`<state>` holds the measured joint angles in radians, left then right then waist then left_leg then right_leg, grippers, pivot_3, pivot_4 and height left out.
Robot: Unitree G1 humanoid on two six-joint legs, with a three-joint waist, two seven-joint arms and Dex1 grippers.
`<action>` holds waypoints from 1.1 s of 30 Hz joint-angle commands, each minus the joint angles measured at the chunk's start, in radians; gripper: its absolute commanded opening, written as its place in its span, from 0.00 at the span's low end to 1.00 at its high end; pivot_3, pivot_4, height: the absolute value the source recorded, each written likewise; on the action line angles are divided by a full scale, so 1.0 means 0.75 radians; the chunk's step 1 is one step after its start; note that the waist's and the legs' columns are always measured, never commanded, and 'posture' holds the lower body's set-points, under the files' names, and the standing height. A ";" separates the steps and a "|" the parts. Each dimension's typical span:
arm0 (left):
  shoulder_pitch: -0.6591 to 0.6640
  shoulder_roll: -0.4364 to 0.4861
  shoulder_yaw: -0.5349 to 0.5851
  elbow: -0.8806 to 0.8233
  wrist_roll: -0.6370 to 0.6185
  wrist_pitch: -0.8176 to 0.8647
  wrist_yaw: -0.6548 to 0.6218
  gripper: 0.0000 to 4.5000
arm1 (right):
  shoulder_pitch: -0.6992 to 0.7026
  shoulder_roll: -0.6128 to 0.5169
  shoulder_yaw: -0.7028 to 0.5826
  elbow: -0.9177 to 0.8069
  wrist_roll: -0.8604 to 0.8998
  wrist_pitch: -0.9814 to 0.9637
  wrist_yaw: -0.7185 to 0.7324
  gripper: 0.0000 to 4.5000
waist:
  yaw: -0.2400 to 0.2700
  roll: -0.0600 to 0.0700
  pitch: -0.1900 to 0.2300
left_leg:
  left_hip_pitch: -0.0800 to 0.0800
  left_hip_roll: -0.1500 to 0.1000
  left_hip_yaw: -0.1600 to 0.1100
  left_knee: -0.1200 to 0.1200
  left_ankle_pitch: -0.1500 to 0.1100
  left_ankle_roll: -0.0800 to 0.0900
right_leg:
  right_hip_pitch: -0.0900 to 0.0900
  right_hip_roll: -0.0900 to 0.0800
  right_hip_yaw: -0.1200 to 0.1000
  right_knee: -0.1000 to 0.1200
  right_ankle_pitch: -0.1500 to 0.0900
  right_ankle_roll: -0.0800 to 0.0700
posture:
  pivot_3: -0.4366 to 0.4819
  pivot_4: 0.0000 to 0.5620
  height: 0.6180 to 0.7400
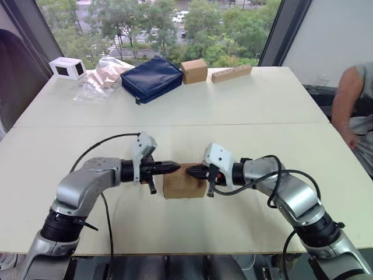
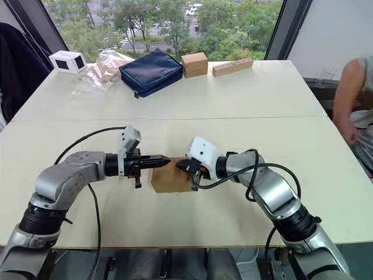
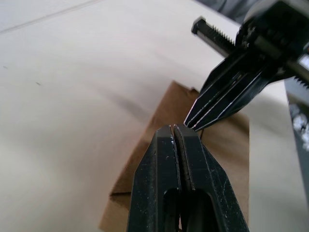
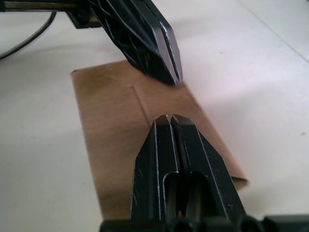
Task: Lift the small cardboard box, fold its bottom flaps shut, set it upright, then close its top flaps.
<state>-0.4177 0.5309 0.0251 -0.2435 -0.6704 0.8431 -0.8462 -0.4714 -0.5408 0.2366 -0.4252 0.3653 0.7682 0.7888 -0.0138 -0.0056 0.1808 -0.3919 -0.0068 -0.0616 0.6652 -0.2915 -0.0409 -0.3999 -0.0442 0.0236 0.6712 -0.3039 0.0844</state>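
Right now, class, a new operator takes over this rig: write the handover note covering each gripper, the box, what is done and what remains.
Left gripper: shut, empty, tips over the small cardboard box from the robot's left.
Right gripper: shut, empty, tips over the box top from the right, close to the left tips.
Box: on the table between both grippers, top flaps lying flat.
Done: top looks folded down; bottom cannot be seen.
Left: check that the flaps stay shut, then withdraw both arms.
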 commanded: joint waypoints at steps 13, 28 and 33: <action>0.598 0.271 0.498 -0.275 -0.378 0.211 0.026 0.01 | 0.356 -0.263 -0.660 -0.283 0.583 0.322 0.012 0.00 | 0.003 0.000 0.000 | 0.001 0.000 0.000 -0.003 -0.001 0.001 | 0.003 -0.002 0.000 -0.006 0.000 0.000 | 0.48 0.27 1.00; 0.796 0.326 0.328 -0.312 -0.146 -0.060 -0.064 0.01 | 0.646 -0.336 -0.544 -0.248 0.431 0.141 -0.011 0.00 | 0.003 0.001 0.000 | 0.003 0.001 0.001 -0.003 -0.001 0.001 | 0.006 -0.001 0.001 -0.008 0.000 0.000 | 0.48 0.27 1.00; 0.795 0.330 0.315 -0.300 -0.144 -0.075 -0.071 0.01 | 0.648 -0.343 -0.530 -0.243 0.429 0.127 -0.017 0.00 | 0.003 0.001 0.000 | 0.003 0.001 0.001 -0.003 -0.001 0.001 | 0.006 -0.001 0.001 -0.008 0.000 0.000 | 0.48 0.27 1.00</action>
<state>0.1812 0.7735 0.2583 -0.4545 -0.7780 0.8037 -0.8887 0.0194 -0.7979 -0.1601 -0.6012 0.6882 0.8820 0.7785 -0.0113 -0.0052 0.1805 -0.3895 -0.0061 -0.0608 0.6629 -0.2922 -0.0399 -0.3951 -0.0449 0.0241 0.6651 -0.3041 0.0841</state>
